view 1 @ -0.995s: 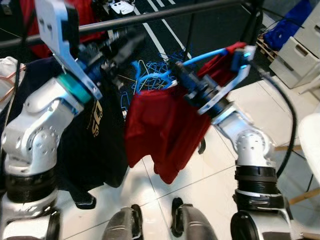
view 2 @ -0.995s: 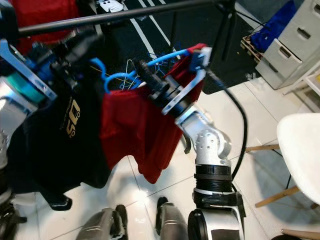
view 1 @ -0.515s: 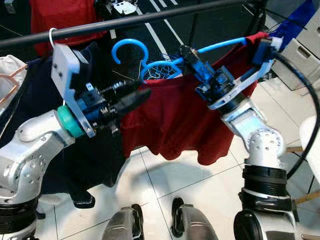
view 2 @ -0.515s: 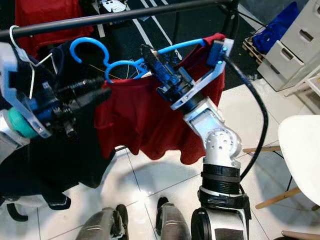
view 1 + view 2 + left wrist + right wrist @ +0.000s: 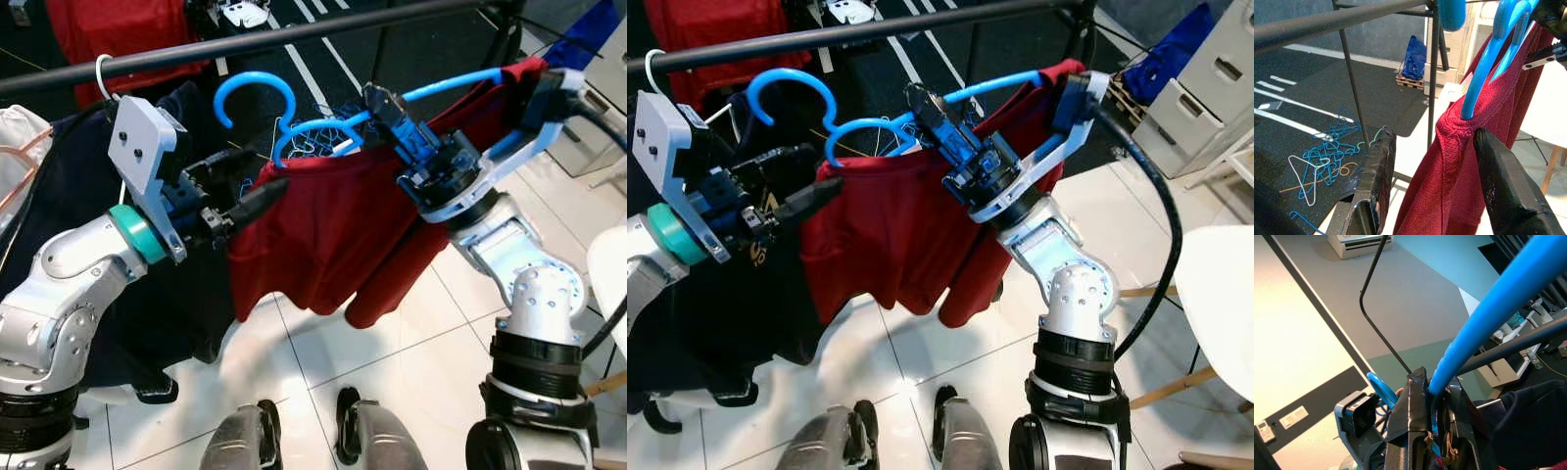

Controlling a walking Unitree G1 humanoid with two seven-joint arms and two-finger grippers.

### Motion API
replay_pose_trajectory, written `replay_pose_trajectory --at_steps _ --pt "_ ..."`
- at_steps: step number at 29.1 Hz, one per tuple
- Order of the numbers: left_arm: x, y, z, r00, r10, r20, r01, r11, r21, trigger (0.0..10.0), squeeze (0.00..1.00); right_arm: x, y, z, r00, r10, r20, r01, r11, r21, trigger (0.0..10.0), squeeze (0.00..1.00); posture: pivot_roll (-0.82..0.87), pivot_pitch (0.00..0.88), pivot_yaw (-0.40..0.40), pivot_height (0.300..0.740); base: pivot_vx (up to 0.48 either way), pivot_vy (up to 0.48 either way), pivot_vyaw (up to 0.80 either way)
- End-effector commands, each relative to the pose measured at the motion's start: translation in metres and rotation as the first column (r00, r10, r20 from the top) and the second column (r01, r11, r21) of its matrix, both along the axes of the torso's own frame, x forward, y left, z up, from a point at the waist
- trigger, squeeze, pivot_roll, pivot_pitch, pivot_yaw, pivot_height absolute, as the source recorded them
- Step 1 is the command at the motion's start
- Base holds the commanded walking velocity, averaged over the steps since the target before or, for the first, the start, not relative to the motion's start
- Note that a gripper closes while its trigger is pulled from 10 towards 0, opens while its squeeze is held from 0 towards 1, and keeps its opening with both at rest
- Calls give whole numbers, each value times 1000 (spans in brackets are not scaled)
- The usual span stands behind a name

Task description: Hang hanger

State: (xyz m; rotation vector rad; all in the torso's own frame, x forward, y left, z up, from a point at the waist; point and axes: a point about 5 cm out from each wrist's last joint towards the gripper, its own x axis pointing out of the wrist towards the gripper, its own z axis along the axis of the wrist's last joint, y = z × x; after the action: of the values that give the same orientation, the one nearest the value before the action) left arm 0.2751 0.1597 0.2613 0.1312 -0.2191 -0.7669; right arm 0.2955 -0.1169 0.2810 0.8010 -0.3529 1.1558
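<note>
Since half a second ago the right gripper (image 5: 384,106) has lifted the hanger (image 5: 431,90) a little, and the shirt's (image 5: 333,230) right half now hangs in a narrower fold, while the left gripper (image 5: 257,191) sits lower at the shirt's left shoulder.

Right gripper: clenched on the blue hanger's arm near its neck, as the right wrist view shows the fingers (image 5: 1413,416) pressed against the blue bar. The hanger's hook (image 5: 253,93) curls up just below the rail (image 5: 294,31), not over it. A second blue loop shows beside the hook.

Left gripper: fingers (image 5: 1501,181) spread apart, one on each side of the red shirt's shoulder seam where it drapes over the hanger's end, gripping nothing.

A dark shirt (image 5: 59,166) already hangs from the rail on a white hook (image 5: 101,73) at the robot's left. More red cloth (image 5: 118,34) hangs behind the rail. Loose hangers (image 5: 1322,159) lie tangled on the dark floor beyond the rack. Grey drawers (image 5: 1205,78) and a white chair (image 5: 1220,294) stand at the right.
</note>
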Motion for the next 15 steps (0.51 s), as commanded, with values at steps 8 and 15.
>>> replay_pose_trajectory --at_steps 8,15 --pt "-4 -11 -3 997 -80 -20 80 997 -15 10000 0 -7 -2 6 999 24 26 -25 999 21 0 0 -123 133 65 740 0 0 0" --pt "-6 -19 -3 990 -138 -22 138 990 -30 4471 0 -7 1 8 999 38 23 -38 999 29 0 0 -124 137 64 740 0 0 0"
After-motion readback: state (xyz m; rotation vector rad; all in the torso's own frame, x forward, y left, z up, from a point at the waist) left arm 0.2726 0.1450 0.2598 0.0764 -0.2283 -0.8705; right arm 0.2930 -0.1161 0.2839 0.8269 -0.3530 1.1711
